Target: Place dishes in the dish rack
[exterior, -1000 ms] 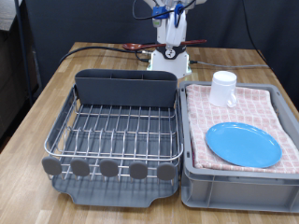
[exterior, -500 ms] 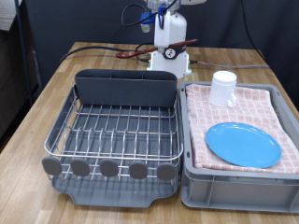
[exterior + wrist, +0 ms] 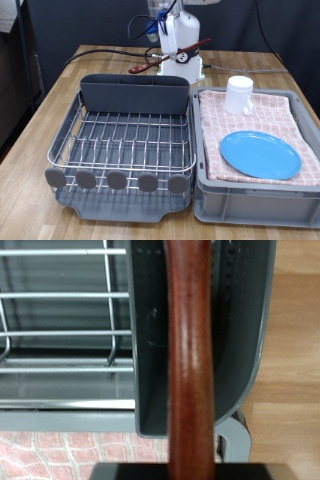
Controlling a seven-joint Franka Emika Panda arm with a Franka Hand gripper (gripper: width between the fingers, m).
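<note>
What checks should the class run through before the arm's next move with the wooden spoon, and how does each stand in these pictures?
1. The reddish-brown wooden spoon is off the table, carried at the claw above the rack's back wall: ok.
2. Claw fingers seen closing on the spoon: ok; the wrist view shows the handle between them.
3. The silver wire dish rack in its dark grey tray holds no dishes: ok.
4. The round light-blue plate lies flat on the pink checked cloth in the grey bin: ok.
5. The plain white cup stands on the cloth, apart from the plate: ok.
</note>
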